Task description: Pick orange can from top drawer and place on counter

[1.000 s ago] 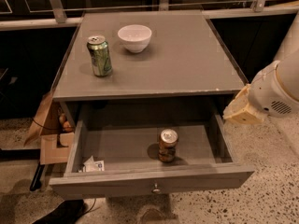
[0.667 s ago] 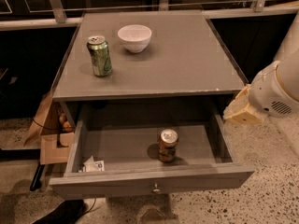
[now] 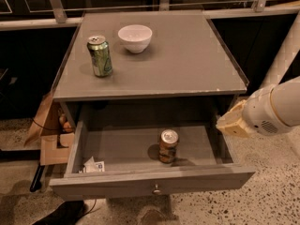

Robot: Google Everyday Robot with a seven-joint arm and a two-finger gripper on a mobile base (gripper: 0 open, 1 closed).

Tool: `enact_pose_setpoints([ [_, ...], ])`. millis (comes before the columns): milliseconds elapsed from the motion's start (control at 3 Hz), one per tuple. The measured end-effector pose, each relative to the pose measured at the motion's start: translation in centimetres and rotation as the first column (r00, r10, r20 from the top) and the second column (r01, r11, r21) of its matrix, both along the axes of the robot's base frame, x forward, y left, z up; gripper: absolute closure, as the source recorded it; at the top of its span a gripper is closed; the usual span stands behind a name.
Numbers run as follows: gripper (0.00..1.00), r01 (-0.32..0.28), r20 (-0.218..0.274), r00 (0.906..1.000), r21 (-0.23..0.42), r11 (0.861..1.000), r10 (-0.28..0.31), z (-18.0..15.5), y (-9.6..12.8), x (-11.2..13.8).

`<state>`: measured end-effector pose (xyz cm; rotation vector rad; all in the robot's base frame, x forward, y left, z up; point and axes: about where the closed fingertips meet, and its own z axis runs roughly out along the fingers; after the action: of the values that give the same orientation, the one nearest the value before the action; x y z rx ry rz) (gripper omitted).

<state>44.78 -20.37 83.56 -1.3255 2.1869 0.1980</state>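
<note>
The orange can (image 3: 168,146) stands upright inside the open top drawer (image 3: 150,184), right of centre, silver top up. The drawer is pulled out under the counter (image 3: 187,64). My gripper (image 3: 233,121) is at the right of the drawer, just outside its right wall and level with the counter's front right corner, well right of the can. Only its pale end shows, with the white arm behind it.
A green can (image 3: 100,56) and a white bowl (image 3: 135,38) stand on the counter's back left. A small white packet (image 3: 93,165) lies in the drawer's front left corner. A cardboard box (image 3: 49,135) sits on the floor at the cabinet's left.
</note>
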Motion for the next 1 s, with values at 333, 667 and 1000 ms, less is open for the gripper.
enact_pose_setpoints([
  [333,1.0,0.01,0.005,0.9999,0.092,0.996,-0.01,-2.5,2.0,0.7],
  [667,1.0,-0.015,0.017,0.9998,0.171,0.985,0.012,-4.9,4.7,1.0],
  [1000,1.0,-0.057,0.042,0.9979,0.217,0.974,0.049,-7.2,7.0,1.0],
])
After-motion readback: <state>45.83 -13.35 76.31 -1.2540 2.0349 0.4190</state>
